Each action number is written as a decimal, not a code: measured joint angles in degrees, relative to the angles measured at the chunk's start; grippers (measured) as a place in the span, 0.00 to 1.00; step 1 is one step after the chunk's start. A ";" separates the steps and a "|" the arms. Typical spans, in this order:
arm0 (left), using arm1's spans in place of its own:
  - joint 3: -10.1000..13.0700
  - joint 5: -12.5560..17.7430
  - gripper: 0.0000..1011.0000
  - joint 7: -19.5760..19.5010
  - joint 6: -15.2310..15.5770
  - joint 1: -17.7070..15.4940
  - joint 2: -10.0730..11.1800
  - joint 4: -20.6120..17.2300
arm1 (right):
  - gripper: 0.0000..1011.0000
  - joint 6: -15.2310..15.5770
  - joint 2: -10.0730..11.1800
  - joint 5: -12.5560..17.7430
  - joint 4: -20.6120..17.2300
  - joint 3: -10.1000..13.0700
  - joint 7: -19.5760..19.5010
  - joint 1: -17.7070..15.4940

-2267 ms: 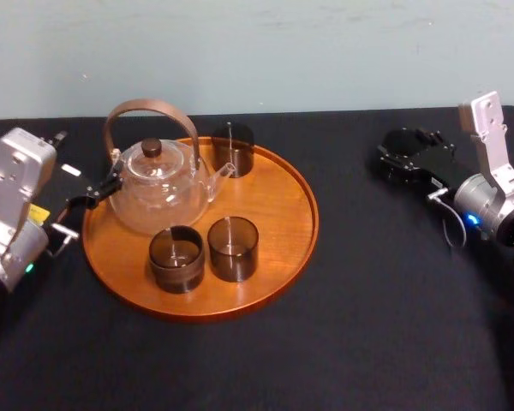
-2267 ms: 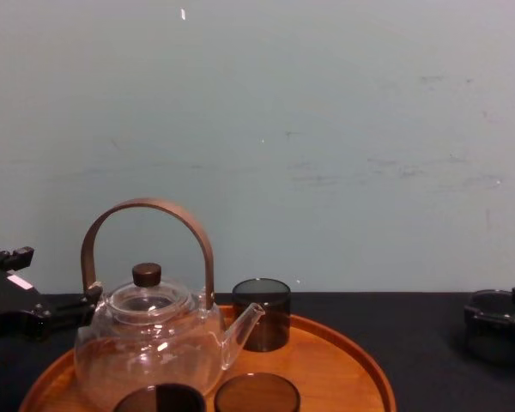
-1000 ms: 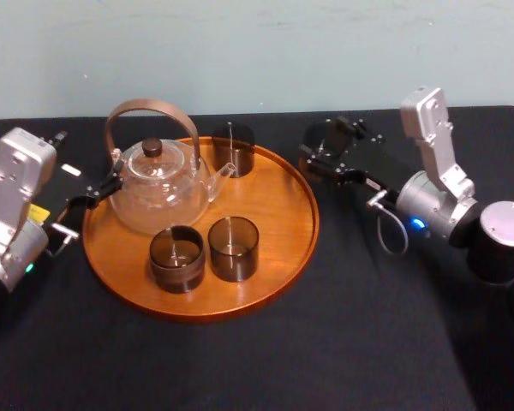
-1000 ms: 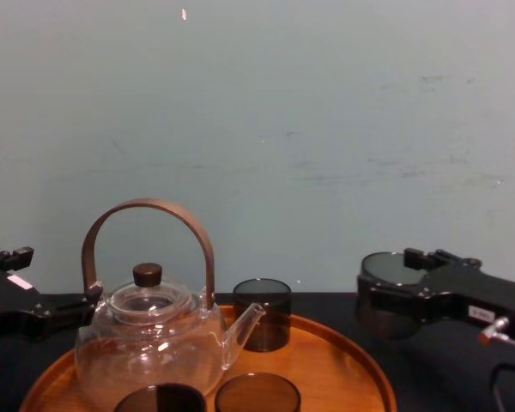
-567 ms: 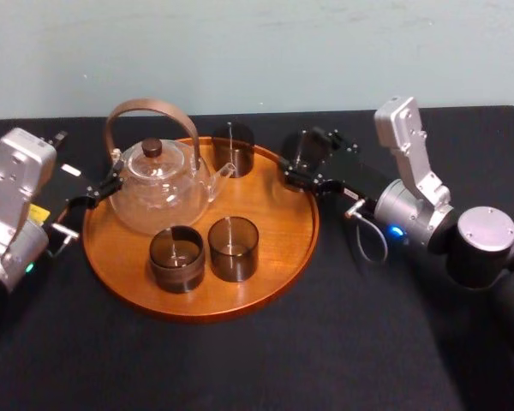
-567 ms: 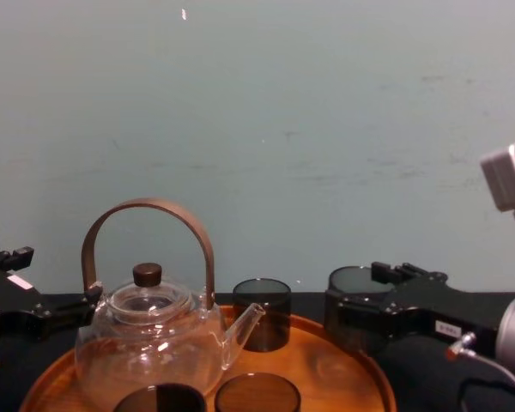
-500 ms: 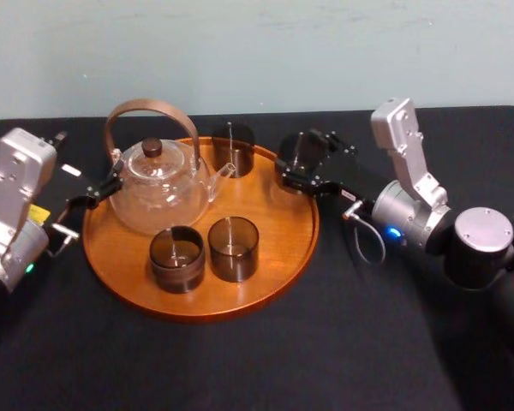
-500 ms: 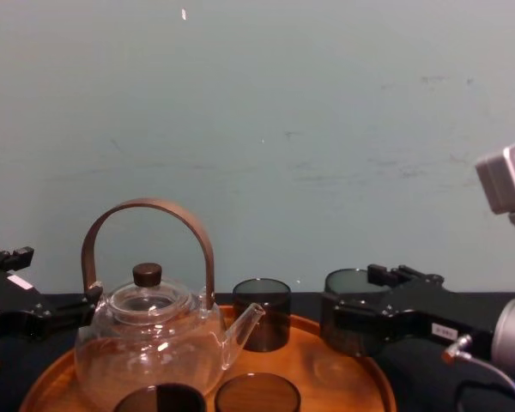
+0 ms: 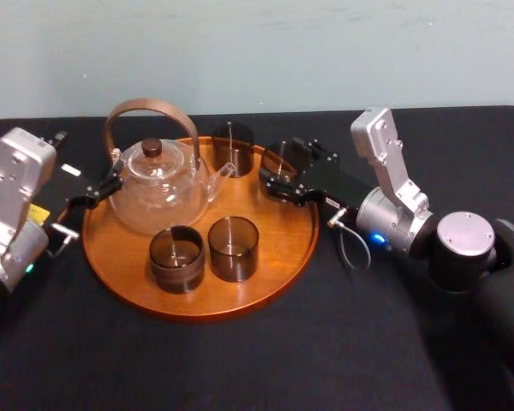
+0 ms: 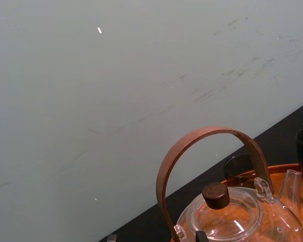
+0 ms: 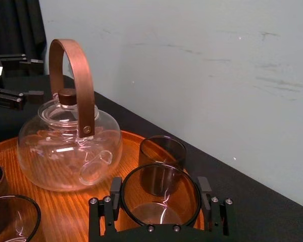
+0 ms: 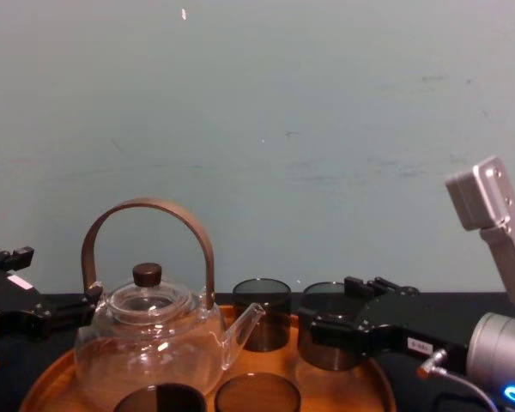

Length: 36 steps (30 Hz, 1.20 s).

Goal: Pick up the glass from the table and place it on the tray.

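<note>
While the right claw [image 9: 282, 169] reaches in from the right side of the black tabletop [image 9: 240, 368], its two black fingers [image 11: 205, 196] pinch the glass [image 12: 323, 350] by its opposite sides, one on the far wall and one on the near wall. The glass, a short smoky cylinder, stands upright with its mouth up, seated deep between the fingers and close to the bar that joins them. It is over the right rear part of the round wooden tray [image 9: 278, 248], inside the rim. In the chest view its base is still a little above the tray floor. Just to its left stands a rear cup [image 9: 232, 147] of the same dark glass, near but apart from it. Left of that is the spout of the clear teapot [image 9: 158, 188] with its arched brown handle. Two front cups [image 9: 176, 257] stand side by side on the near part of the tray. The left claw [image 9: 87, 164] is parked off the tray's left rim beside the teapot, its fingers spread
</note>
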 joint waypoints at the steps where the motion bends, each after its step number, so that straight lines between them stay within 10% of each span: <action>1: 0.00 0.00 1.00 0.00 0.00 0.00 0.00 0.00 | 0.90 -0.10 -0.07 -0.01 0.17 -0.04 0.05 0.06; 36: 0.00 0.00 1.00 0.00 0.00 0.00 0.00 0.00 | 0.90 -3.19 -3.14 -1.25 8.83 -1.18 1.43 3.43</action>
